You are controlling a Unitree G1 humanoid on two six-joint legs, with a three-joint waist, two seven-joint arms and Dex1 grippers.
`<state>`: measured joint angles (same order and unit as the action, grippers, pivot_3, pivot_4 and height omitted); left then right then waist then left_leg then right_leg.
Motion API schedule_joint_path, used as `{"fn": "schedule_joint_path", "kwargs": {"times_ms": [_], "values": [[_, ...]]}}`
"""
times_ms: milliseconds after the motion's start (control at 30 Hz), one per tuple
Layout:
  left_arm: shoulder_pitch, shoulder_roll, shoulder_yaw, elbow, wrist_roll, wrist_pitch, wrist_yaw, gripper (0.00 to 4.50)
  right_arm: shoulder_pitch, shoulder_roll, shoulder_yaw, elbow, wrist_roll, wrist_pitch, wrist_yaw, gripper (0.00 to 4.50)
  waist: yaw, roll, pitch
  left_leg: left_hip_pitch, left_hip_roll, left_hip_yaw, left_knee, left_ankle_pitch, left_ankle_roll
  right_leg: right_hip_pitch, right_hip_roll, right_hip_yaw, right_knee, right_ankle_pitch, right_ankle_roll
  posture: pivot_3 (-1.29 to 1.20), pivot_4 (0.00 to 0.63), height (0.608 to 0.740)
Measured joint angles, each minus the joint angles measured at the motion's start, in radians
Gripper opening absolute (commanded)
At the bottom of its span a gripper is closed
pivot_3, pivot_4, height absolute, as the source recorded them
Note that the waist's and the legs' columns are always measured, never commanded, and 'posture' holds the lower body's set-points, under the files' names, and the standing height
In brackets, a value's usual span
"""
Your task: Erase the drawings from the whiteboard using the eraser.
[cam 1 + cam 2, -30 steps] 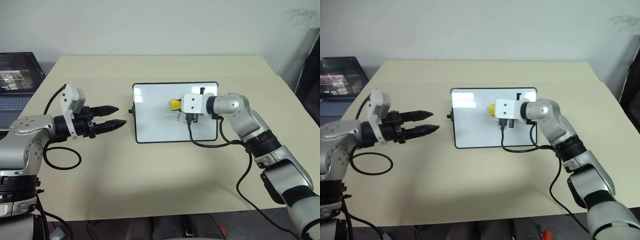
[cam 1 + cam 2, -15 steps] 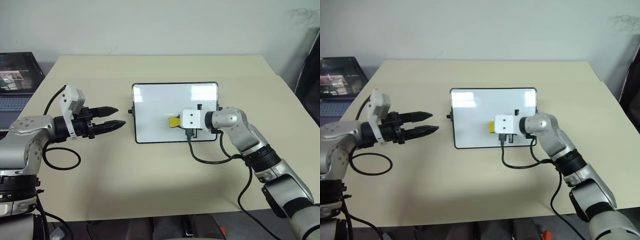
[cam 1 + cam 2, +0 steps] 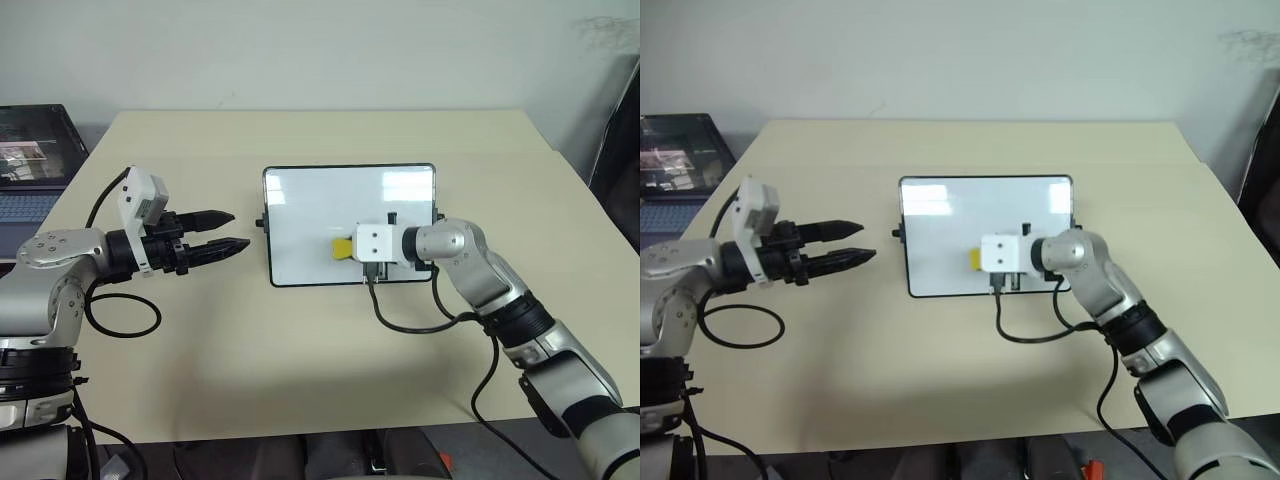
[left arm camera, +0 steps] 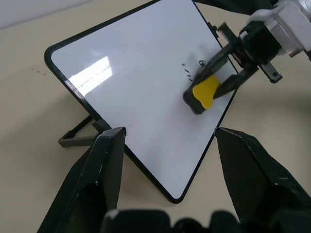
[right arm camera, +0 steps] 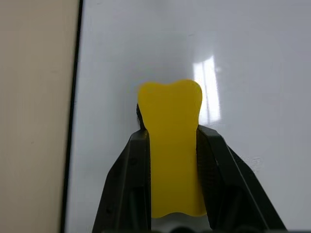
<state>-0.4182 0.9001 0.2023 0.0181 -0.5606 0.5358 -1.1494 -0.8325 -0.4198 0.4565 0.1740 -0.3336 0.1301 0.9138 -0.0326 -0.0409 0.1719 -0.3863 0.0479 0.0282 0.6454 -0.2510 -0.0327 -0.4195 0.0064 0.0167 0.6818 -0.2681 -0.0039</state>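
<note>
Glossy whiteboard (image 3: 320, 215), black-framed, near the desk's (image 3: 300, 340) middle; right gripper (image 4: 214, 90) pinches a waisted yellow eraser (image 3: 343, 247) against its lower half; left gripper (image 3: 232, 231) level, spread, empty.

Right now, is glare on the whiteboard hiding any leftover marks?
Left wrist view: a bright glare patch on the whiteboard sits well away from the faint drawings beside the eraser. Right wrist view: a glare streak lies beside the eraser, with no marks visible.
</note>
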Motion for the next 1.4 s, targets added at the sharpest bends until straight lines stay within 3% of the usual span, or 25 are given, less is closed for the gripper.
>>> {"fn": "schedule_joint_path", "kwargs": {"times_ms": [433,900,1400], "values": [[0.0,0.0,0.0,0.002,0.005,0.0,0.002,3.14,-0.15,0.064,-0.004,0.175,-0.057,-0.077,-0.174,0.96,0.0,0.0,0.0,-0.003,0.0,0.0,0.0,0.0,0.0,-0.001,0.0,-0.001,-0.001,0.001,-0.002,0.0,0.15,0.74],[-0.001,0.0,-0.001,0.002,0.011,0.0,0.001,3.14,0.009,0.043,-0.002,0.021,0.054,0.034,0.044,0.96,0.0,0.0,0.0,-0.003,0.0,-0.001,0.001,0.0,0.0,-0.001,0.0,-0.001,-0.001,0.001,-0.002,0.0,0.15,0.74],[-0.029,-0.002,-0.017,0.019,0.014,-0.001,-0.007,3.14,0.026,0.023,-0.044,-0.034,0.094,0.093,0.055,0.96,0.001,0.0,0.0,-0.004,0.0,-0.001,0.001,0.0,0.0,-0.001,0.0,-0.001,0.0,0.001,-0.002,0.0,0.15,0.74]]}}
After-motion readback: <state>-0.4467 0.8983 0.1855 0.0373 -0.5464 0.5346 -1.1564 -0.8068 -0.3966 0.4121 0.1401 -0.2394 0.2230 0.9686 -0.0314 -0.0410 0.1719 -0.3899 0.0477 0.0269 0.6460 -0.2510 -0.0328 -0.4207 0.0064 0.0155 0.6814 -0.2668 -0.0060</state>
